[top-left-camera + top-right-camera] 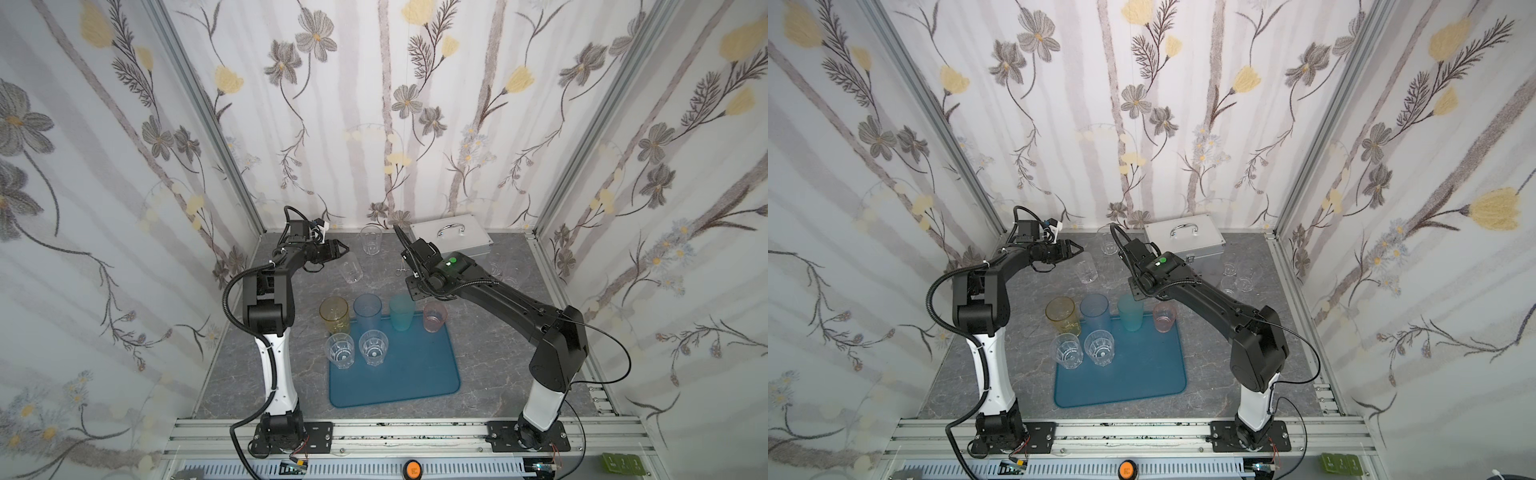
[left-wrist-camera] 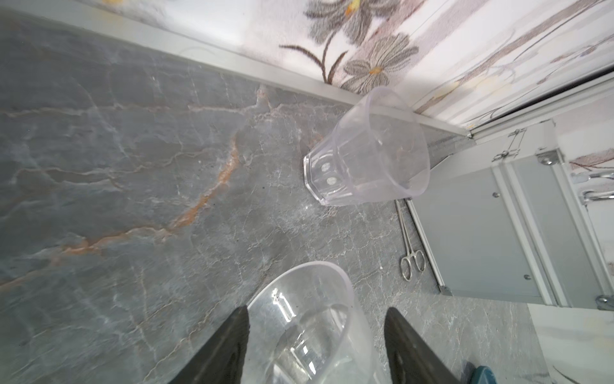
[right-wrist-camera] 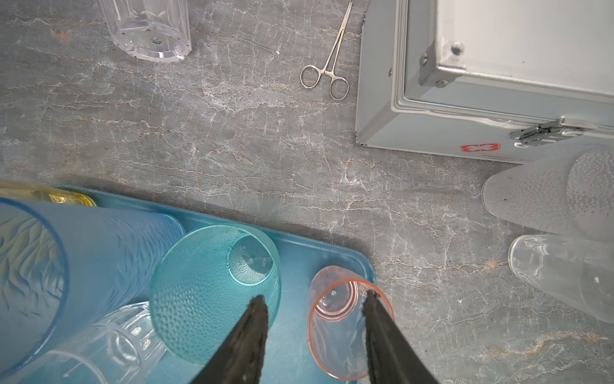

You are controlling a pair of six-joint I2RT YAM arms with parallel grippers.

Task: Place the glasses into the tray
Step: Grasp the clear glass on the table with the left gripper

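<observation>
Closing on the clear glass (image 2: 299,329) that stands just beyond the tray's (image 1: 415,374) far left corner looks to be the step in hand. The left gripper (image 2: 318,309) has its fingers (image 2: 229,349) spread wide to either side of that glass; one lies close against the wall and the other shows a gap, so nothing is gripped yet. It would be best to centre the glass between the pads first, then squeeze gently below the rim, since a thin clear wall may slip or tip if it is pinched off-centre. After that, lift straight up and carry it high over the tall yellow glass (image 1: 334,313) and blue glass (image 1: 367,309) on the tray's far edge. Set it down on the bare part of the tray beside the two clear glasses (image 1: 356,349). The left arm reaches out past the tray's far left corner with its forearm about level, and its gripper meets the glass from the side. The right arm bends over the tray's far right corner. The right gripper (image 3: 317,301) points down with its jaws moderately apart and empty, above the teal glass (image 3: 212,292) and the pink glass (image 3: 345,332).
</observation>
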